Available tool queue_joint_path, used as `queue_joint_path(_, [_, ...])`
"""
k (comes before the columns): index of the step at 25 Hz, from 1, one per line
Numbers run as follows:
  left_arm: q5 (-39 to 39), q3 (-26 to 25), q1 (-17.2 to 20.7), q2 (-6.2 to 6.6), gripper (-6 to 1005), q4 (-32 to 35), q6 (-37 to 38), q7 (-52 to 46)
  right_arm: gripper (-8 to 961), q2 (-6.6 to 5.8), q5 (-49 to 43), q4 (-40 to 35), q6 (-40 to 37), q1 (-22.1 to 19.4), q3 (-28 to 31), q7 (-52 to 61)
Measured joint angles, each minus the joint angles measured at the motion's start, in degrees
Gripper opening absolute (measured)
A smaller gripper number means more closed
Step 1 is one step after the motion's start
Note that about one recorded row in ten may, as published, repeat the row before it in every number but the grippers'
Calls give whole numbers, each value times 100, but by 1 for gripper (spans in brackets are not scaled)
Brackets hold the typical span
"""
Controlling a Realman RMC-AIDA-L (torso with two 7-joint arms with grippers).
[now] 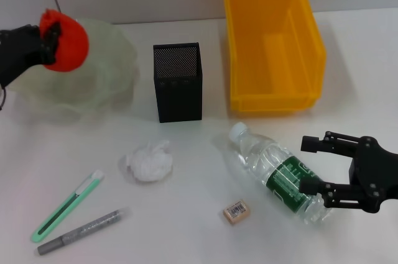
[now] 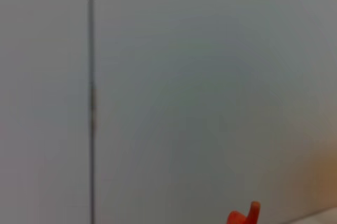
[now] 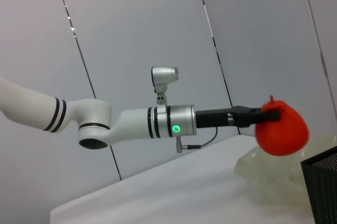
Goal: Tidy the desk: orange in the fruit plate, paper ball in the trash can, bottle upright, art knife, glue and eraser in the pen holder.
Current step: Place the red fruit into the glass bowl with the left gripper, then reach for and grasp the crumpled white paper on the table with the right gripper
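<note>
Looking at your left claw, you've got it clamped on the orange, held above the fruit plate. Your right claw is spread wide above the lower end of the bottle, which lies flat on the white table. Grey panelled wall behind.

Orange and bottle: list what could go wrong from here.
1. The left gripper holds the orange above the fruit plate. Released from that height, the round fruit could bounce or roll over the shallow rim.
2. The right gripper is open above the lying bottle, near its base. Gripped that low, the bottle may slip or swing when raised.
3. The eraser lies close beside the bottle and could get knocked.
</note>
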Motion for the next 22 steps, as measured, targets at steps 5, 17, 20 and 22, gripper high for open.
queue_joint_path(5, [-28,308,-14,-2,194,-2,-164,-1,786,0,-18,17,-23,9,-11,2])
queue_joint_path(17, [-25,369,309,41,563,360,445,-422,785,-3,87,17,-29,19,54,87])
queue_joint_path(20, [-6,373,799,80,628,641,1597,-748,785,-25,215,-439,-74,119,-4,838])
queue_joint_path(22, [86,374,1100,105,672,718,2360,-769,785,-26,219,-628,-116,190,-19,1068])
